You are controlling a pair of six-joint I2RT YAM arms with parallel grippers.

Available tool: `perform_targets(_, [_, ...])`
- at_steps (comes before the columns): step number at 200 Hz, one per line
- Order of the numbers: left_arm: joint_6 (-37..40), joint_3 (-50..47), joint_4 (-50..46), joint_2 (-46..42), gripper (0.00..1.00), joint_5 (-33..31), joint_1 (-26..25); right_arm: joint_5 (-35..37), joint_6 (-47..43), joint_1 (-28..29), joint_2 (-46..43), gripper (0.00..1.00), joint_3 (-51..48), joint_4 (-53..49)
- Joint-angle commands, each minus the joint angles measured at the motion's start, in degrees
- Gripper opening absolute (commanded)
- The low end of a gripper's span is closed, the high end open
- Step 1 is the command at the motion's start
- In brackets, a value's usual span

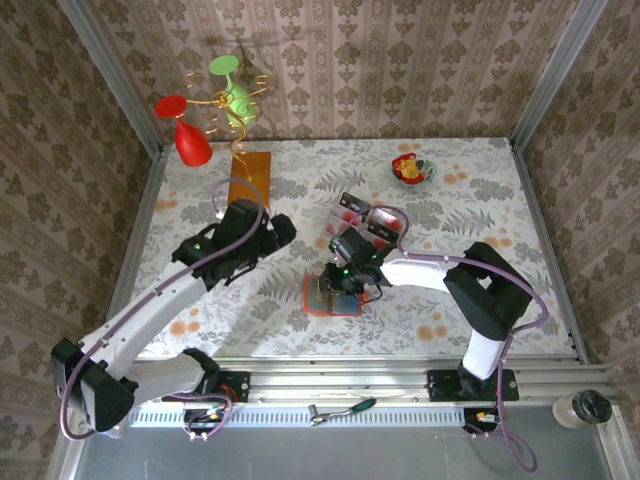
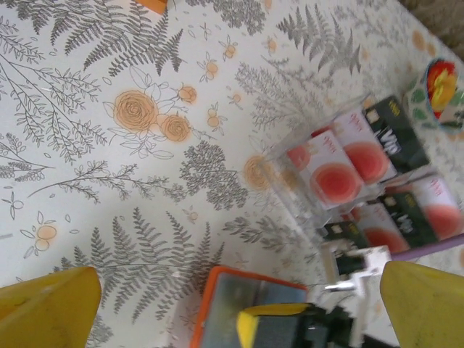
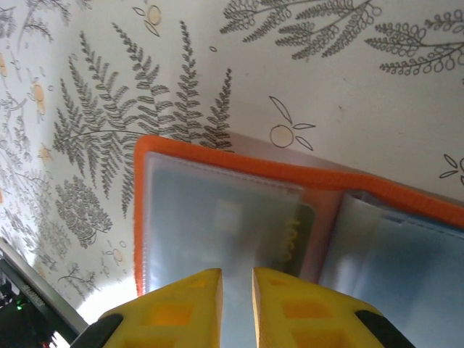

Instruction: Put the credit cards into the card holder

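Note:
The card holder (image 1: 333, 296) lies open on the table, orange-edged with grey-blue clear sleeves (image 3: 217, 217), and shows again in the left wrist view (image 2: 221, 293). A dark card with gold lettering (image 3: 301, 232) sits inside one sleeve. My right gripper (image 1: 345, 275) (image 3: 237, 279) hovers right over that sleeve, its yellow fingers drawn together to a narrow slit with nothing visibly between them. More credit cards (image 1: 362, 213) (image 2: 348, 156), red-and-white with black bands, lie in a clear tray just behind. My left gripper (image 1: 283, 232) (image 2: 239, 304) hangs wide open and empty, left of the holder.
An orange-brown board (image 1: 250, 177) lies at the back left, beside a gold wire stand with red and green goblets (image 1: 215, 110). A small bowl of colourful pieces (image 1: 412, 170) (image 2: 438, 83) sits at the back right. A hand tool (image 1: 340, 409) rests on the front rail.

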Motion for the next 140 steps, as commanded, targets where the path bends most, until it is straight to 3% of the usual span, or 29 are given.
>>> perform_targets(1, [-8.53, 7.89, -8.11, 3.19, 1.00, 2.24, 0.72, -0.72, -1.28, -0.15, 1.49, 0.20, -0.87, -1.63])
perform_targets(69, [-9.13, 28.21, -8.03, 15.06, 1.00, 6.51, -0.63, -2.35, -2.28, -0.75, 5.68, 0.21, 0.13, -1.72])
perform_targets(109, [-10.59, 25.37, -0.70, 16.14, 1.00, 9.15, 0.59, -3.31, -2.55, -1.88, 6.78, 0.21, -0.35, -0.78])
perform_targets(140, [-10.76, 25.34, -1.05, 15.57, 1.00, 9.77, 0.54, -3.48, -2.70, -2.24, 7.40, 0.21, -0.60, -0.81])
